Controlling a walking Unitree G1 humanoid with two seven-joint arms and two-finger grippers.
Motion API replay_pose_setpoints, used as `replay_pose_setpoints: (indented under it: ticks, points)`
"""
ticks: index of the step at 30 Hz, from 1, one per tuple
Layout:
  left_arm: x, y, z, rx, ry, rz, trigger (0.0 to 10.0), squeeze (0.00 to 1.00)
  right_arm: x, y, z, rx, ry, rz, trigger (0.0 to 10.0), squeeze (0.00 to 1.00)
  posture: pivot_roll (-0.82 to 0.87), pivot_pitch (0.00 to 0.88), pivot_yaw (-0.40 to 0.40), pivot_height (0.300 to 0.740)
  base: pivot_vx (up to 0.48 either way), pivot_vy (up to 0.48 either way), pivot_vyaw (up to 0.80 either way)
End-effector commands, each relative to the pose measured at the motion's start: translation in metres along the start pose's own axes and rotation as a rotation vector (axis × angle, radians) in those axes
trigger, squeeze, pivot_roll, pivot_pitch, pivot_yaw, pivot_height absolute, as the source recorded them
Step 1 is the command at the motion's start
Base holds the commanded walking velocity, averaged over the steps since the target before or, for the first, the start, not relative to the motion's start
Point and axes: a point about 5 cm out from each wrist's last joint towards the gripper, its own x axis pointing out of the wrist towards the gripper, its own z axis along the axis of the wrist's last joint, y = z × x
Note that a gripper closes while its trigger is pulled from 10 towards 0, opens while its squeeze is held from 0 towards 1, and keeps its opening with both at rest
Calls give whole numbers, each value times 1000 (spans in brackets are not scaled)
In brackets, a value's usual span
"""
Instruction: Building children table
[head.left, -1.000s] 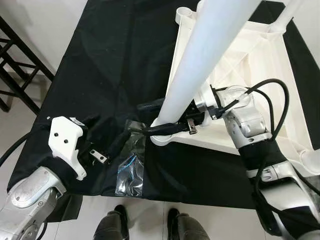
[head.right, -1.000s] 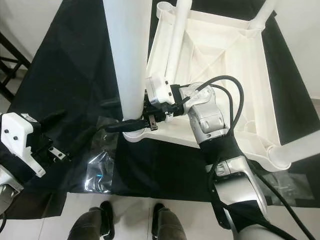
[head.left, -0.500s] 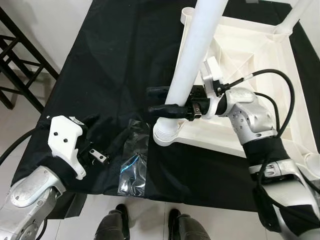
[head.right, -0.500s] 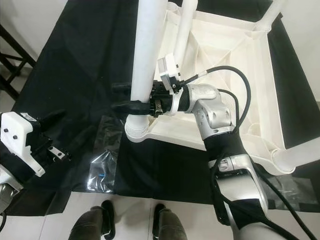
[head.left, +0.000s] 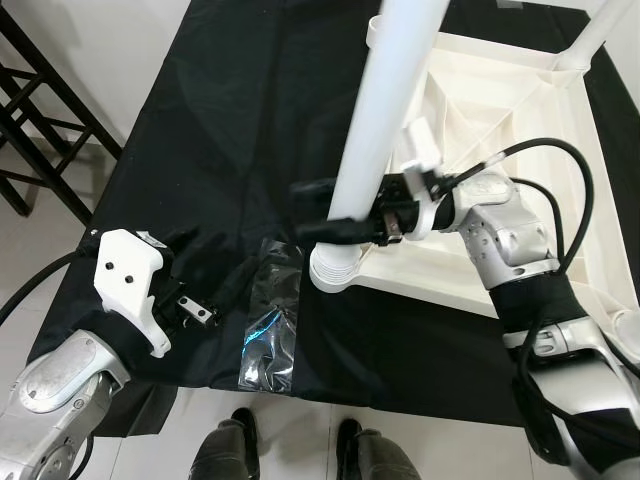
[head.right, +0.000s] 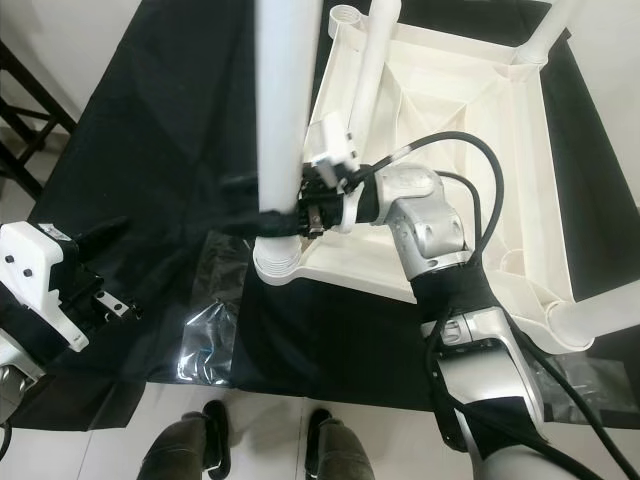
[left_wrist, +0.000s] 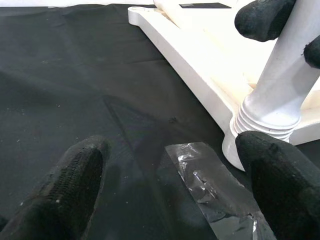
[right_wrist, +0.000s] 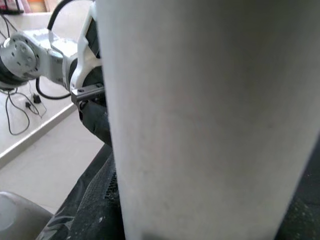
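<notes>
A white children's table (head.left: 505, 120) lies upside down on a black cloth (head.left: 230, 110). One white table leg (head.left: 385, 130) stands nearly upright in the near-left corner socket (head.left: 335, 272). My right gripper (head.left: 320, 208) is shut on this leg just above the ribbed socket, and the leg (right_wrist: 200, 120) sits close up in the right wrist view. A further leg lies loose in the upturned table top and another stands at the far-right corner (head.left: 600, 30). My left gripper (left_wrist: 175, 185) hovers open low over the cloth, beside a clear plastic bag (head.left: 270, 320).
A black frame (head.left: 40, 110) stands on the tiled floor left of the cloth. Two dark feet (head.left: 230, 450) are at the cloth's near edge. Another white leg (head.right: 590, 310) points out from the near-right corner. The clear plastic bag lies between my left gripper and the table.
The held leg has swung from a lean towards the camera to nearly upright in the corner socket. My right gripper stayed at about the same height on it. The left arm has stayed put.
</notes>
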Motion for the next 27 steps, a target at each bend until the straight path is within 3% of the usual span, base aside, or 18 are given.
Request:
replay_pose_setpoints:
  ticks: [1, 18, 27]
  points:
    - [-2, -2, -3, -9, 22, -13, 10000, 0, -12, 19, -62, 212, 242, -27, 10000, 0, 114, 371, -77, 740, 0, 0, 0]
    - [-1, -2, -2, -10, 19, -12, 10000, 0, -15, 18, -63, 268, 165, -134, 10000, 0, 110, 369, -79, 740, 0, 0, 0]
    - [0, -2, -3, -9, 18, -13, 10000, 0, -10, 33, -62, 256, 109, -212, 10000, 0, 105, 367, -77, 740, 0, 0, 0]
